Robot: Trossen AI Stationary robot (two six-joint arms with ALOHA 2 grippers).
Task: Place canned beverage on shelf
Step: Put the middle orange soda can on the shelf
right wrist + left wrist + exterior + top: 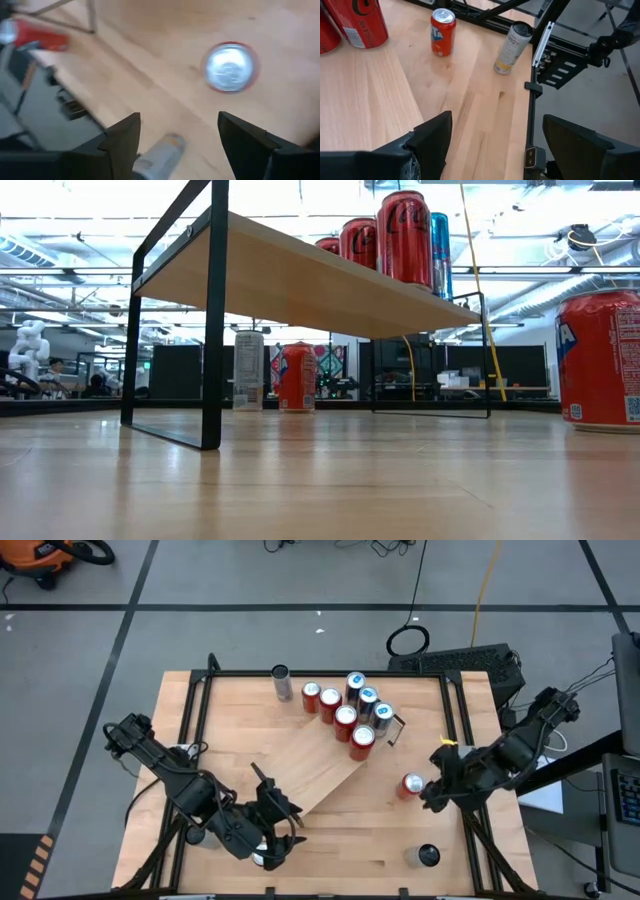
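Note:
The shelf point(310, 765), a light-wood board, stands slantwise in the middle of the table on black end brackets point(212, 330). Several red and blue cans point(350, 710) stand on its far right end. A red can point(411, 785) stands upright on the table to the right of the shelf, with a pale can point(427, 856) nearer the front edge. My right gripper point(428, 798) hovers open just right of the red can point(230, 67), above it and holding nothing. My left gripper point(282, 798) is open at the shelf's near left end, pointing toward the red can point(442, 32).
A grey can point(281, 683) stands on the table near the far edge, left of the shelf's cans. The table's black frame point(532, 85) runs along the right edge beside the pale can point(512, 47). The near left half of the shelf board is bare.

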